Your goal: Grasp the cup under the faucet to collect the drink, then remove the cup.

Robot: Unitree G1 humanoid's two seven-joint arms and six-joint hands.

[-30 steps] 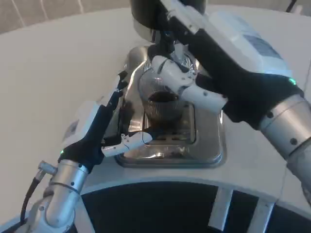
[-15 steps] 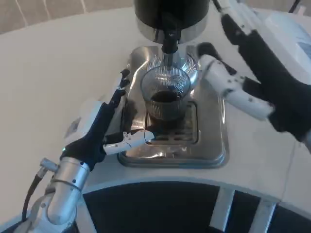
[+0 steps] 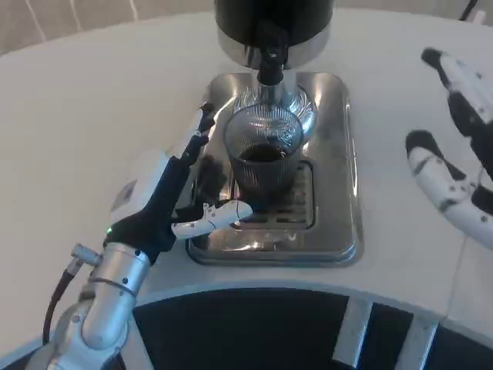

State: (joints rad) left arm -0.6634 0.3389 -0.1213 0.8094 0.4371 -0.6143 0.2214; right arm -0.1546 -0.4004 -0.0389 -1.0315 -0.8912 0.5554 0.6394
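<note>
Cup (image 3: 263, 150): one, under faucet (image 3: 269, 58); two hands apart.

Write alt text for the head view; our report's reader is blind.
A ribbed glass cup holding dark drink stands on a steel drip tray under a black faucet. The left hand reaches beside it, fingers apart; the right hand hovers open, away.
</note>
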